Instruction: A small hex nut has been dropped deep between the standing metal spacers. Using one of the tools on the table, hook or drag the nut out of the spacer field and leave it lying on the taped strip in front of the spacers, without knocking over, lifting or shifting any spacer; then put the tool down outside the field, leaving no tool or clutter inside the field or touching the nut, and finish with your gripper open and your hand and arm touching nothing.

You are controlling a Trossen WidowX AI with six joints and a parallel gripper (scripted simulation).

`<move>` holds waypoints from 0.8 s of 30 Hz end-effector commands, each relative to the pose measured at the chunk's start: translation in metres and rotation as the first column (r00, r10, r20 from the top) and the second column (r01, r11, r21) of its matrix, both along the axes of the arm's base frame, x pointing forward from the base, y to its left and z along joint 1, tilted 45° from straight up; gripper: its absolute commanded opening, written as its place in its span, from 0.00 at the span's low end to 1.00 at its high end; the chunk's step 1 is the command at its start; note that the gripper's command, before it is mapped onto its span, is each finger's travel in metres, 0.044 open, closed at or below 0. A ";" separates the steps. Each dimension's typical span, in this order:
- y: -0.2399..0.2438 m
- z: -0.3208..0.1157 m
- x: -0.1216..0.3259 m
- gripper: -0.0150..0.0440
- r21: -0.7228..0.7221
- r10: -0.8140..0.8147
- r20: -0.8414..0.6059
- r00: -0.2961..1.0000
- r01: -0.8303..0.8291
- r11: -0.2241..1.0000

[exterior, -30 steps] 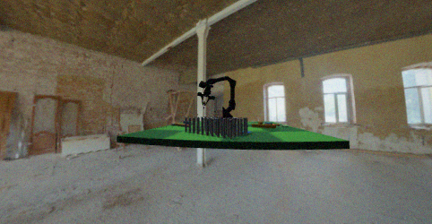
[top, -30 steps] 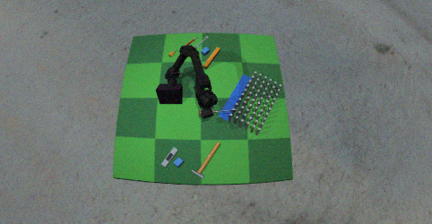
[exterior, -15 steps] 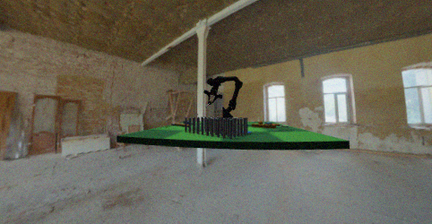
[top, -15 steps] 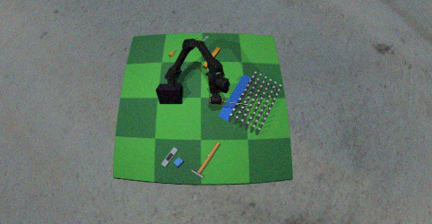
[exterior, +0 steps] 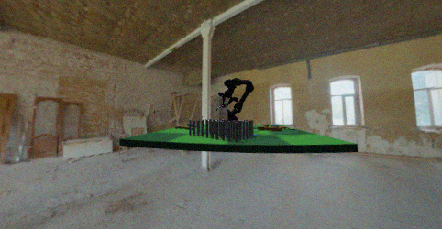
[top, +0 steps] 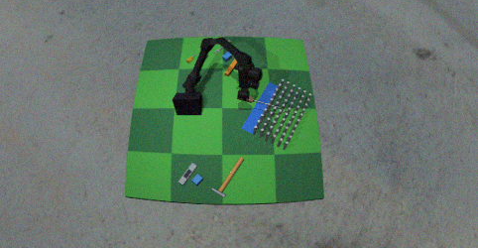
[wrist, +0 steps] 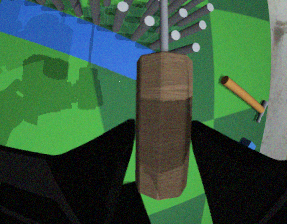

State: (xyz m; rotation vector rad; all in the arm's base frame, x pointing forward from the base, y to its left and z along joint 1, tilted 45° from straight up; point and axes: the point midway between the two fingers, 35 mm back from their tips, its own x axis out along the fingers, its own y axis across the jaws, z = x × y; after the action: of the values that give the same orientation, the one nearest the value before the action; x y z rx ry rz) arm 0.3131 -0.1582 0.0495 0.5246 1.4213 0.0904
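My gripper [top: 246, 98] [wrist: 162, 125] is shut on the wooden handle [wrist: 164, 77] of a thin-rod tool, just outside the near side of the blue taped strip [top: 251, 121] [wrist: 69, 40]. The tool's grey rod [top: 263, 103] [wrist: 164, 25] points away from the hand, across the strip and over the field of standing metal spacers [top: 283, 80] [exterior: 229, 130] [wrist: 149, 21]. The rod's far end is lost among the spacer tops in the top view and out of frame in the wrist view. The spacers look upright. The hex nut cannot be made out in any view.
A hammer [top: 231, 176] [wrist: 244, 95], a grey level-like block [top: 187, 174] and a blue block [top: 197, 180] [wrist: 248, 144] lie at the near side. An orange bar [top: 231, 67], another blue block [top: 227, 57] and a small orange piece [top: 189, 59] lie at the far side by the arm.
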 end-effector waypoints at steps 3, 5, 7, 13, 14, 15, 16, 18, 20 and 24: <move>0.030 0.021 0.008 0.25 -0.008 -0.068 -0.030 0.997 0.068 0.998; 0.041 0.029 0.011 0.25 -0.010 -0.092 -0.036 0.995 0.092 0.996; 0.053 0.037 0.014 0.25 -0.011 -0.116 -0.042 0.992 0.116 0.993; 0.087 0.060 0.018 0.25 -0.011 -0.189 -0.057 0.980 0.188 0.982; 0.093 0.064 0.018 0.25 -0.011 -0.201 -0.059 0.978 0.200 0.980; 0.099 0.067 0.018 0.25 -0.010 -0.213 -0.061 0.975 0.212 0.977; 0.105 0.071 0.018 0.25 -0.009 -0.225 -0.063 0.972 0.225 0.974; 0.117 0.079 0.018 0.25 -0.006 -0.248 -0.067 0.966 0.248 0.969; 0.128 0.086 0.016 0.25 -0.002 -0.272 -0.071 0.960 0.272 0.962; 0.151 0.100 0.012 0.25 0.008 -0.318 -0.079 0.945 0.319 0.948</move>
State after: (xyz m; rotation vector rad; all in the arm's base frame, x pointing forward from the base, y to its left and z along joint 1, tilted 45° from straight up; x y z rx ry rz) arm 0.3307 -0.0196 0.1422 0.7484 1.3962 -0.1481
